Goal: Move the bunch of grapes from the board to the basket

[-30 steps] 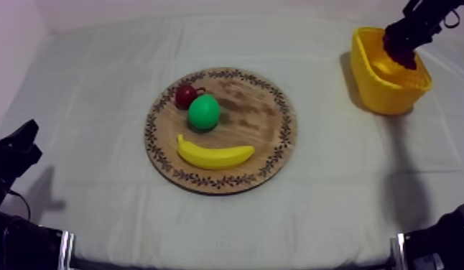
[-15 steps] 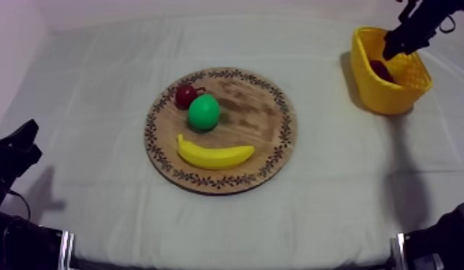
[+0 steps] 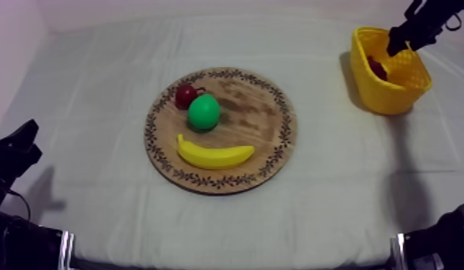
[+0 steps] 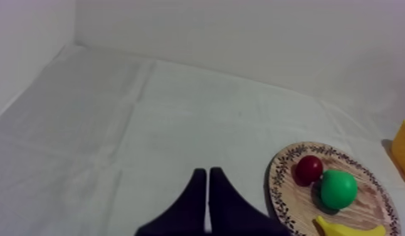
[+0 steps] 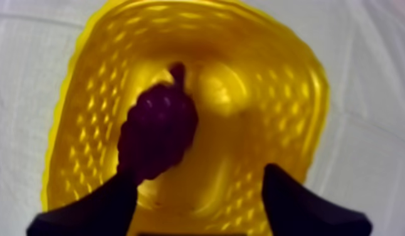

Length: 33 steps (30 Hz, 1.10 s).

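Note:
The dark purple bunch of grapes (image 5: 158,128) lies on the floor of the yellow basket (image 5: 286,100), and a bit of the bunch (image 3: 378,68) peeks over the rim of the basket (image 3: 393,97) at the table's far right. My right gripper (image 5: 199,191) hangs open just above the basket, its fingers (image 5: 293,201) spread apart with the grapes lying free below; from above, the same gripper (image 3: 397,39) hovers over the basket's back edge. My left gripper (image 4: 207,194) is shut on nothing, low over the cloth left of the wooden board (image 4: 286,188).
The round board (image 3: 267,126) in the table's middle carries a banana (image 3: 215,154), a green pear (image 3: 204,112) and a small red fruit (image 3: 184,95). My left arm (image 3: 12,154) rests at the lower left edge. Bare cloth surrounds the board.
The right gripper let go of the grapes, which now lie in the basket, and stayed just above it. The left arm stayed still.

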### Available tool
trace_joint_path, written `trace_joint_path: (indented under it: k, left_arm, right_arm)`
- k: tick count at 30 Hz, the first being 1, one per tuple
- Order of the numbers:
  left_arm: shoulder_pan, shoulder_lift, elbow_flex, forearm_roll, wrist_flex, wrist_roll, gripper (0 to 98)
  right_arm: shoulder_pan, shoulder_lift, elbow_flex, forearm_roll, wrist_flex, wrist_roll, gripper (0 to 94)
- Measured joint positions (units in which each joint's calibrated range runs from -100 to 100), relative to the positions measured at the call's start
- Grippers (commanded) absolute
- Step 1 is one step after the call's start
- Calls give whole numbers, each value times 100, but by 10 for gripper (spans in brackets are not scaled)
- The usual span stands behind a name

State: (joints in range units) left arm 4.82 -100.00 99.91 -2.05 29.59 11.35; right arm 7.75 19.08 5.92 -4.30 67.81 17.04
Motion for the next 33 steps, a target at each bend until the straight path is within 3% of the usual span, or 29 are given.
trace_joint_path:
  k: [9, 20, 33]
  left_arm:
    - [0, 0, 0, 0, 0, 0, 1]
    - [0, 0, 0, 0, 0, 0, 1]
    - [0, 0, 0, 0, 0, 0, 1]
  right_arm:
    - [19, -455, 239, 75, -137, -130, 315]
    - [-2, -1488, 1026, 157, -367, -131, 285]
    - [11, -2963, 2291, 264, -547, -213, 151]
